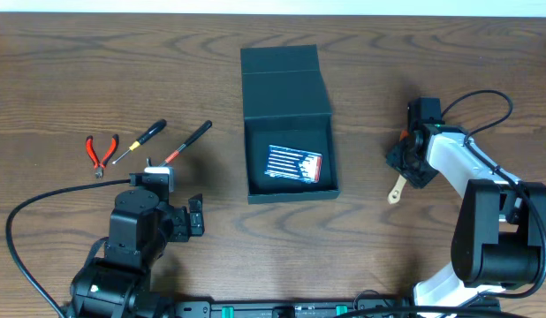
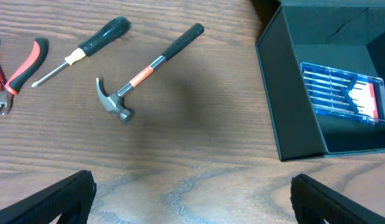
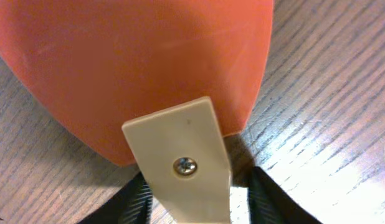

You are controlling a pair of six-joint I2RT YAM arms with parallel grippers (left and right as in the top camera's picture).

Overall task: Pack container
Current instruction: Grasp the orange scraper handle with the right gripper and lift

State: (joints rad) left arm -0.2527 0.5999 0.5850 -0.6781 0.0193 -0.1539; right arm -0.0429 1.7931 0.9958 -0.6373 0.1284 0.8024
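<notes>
The dark teal container stands open at mid table with its lid flap laid back; it also shows in the left wrist view. A clear pack of small screwdrivers lies inside it. My right gripper is down at the table right of the container. Its fingers straddle the cream handle of an orange-bladed scraper. The left finger is at the handle and a slit of table shows at the right finger. The handle's end sticks out. My left gripper is open and empty, raised over the table.
A hammer, a black-handled screwdriver and red pliers lie left of the container, in front of my left gripper. Cables run along the near edge at both arm bases.
</notes>
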